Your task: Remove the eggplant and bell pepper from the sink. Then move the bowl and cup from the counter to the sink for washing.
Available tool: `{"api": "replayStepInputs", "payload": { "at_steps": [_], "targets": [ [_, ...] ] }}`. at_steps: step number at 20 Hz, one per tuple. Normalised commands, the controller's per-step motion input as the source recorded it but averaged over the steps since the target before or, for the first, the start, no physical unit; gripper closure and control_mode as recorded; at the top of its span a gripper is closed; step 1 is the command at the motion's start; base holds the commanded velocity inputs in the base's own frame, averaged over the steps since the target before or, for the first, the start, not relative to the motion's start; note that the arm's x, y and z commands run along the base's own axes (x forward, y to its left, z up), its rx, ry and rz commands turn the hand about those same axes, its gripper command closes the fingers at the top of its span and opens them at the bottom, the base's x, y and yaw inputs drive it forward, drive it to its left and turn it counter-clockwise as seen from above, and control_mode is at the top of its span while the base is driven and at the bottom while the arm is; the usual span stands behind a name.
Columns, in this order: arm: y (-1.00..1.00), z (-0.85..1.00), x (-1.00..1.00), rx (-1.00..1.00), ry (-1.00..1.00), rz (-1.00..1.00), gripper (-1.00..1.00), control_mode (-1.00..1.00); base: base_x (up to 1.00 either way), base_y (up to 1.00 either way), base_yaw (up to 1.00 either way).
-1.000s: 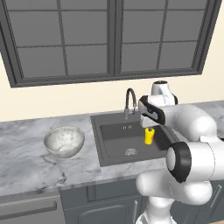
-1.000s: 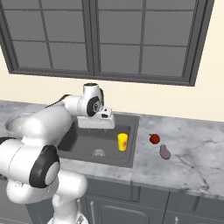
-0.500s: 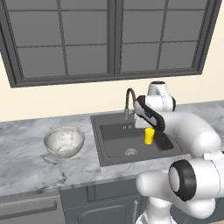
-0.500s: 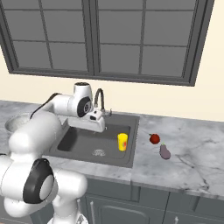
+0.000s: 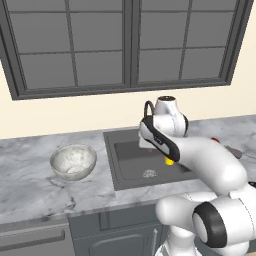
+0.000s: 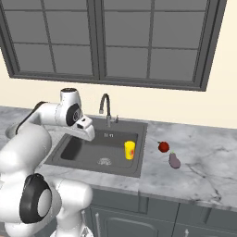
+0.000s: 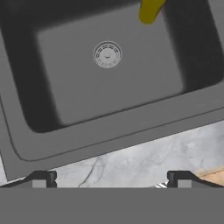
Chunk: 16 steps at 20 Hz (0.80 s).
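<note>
The yellow cup (image 6: pixel 130 150) stands upright in the right part of the dark sink (image 6: pixel 88 152); its base shows in the hand view (image 7: pixel 151 9), and it peeks from behind the arm (image 5: pixel 170 161). On the counter right of the sink lie the red bell pepper (image 6: pixel 163 146) and the purple eggplant (image 6: pixel 174 160). The marbled bowl (image 5: pixel 73 161) sits on the counter (image 5: pixel 30 175) left of the sink (image 5: pixel 135 167). My gripper (image 6: pixel 87 133) (image 5: pixel 144 141) hangs over the sink's left half, open and empty (image 7: pixel 111 181), with its fingertips (image 7: pixel 41 179) wide apart.
A curved faucet (image 6: pixel 106 109) rises at the back rim of the sink. The round drain (image 7: pixel 107 54) lies in the basin's middle. A window wall runs behind the counter, and dark cabinets stand below its front edge (image 5: pixel 50 220).
My arm has swung left, from above the cup at the sink's right side to over the left half. The cup, bowl and vegetables have stayed put.
</note>
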Motion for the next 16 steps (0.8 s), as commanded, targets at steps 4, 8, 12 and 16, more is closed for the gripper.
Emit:
{"api": "replayStepInputs", "payload": {
  "at_steps": [4,8,12,16],
  "targets": [
    [0.60,0.02,0.01,0.00,-0.10,-0.07,-1.00,-1.00,0.00,0.00,0.00],
    [0.61,0.05,0.09,0.00,-0.12,-0.06,-1.00,-1.00,0.00,0.00,0.00],
    [0.60,0.06,0.14,0.00,-0.06,-0.07,-1.00,-1.00,0.00,0.00,0.00],
    [0.54,0.04,0.20,0.00,0.00,-0.05,-1.00,-1.00,0.00,0.00,0.00]
  ]
}}
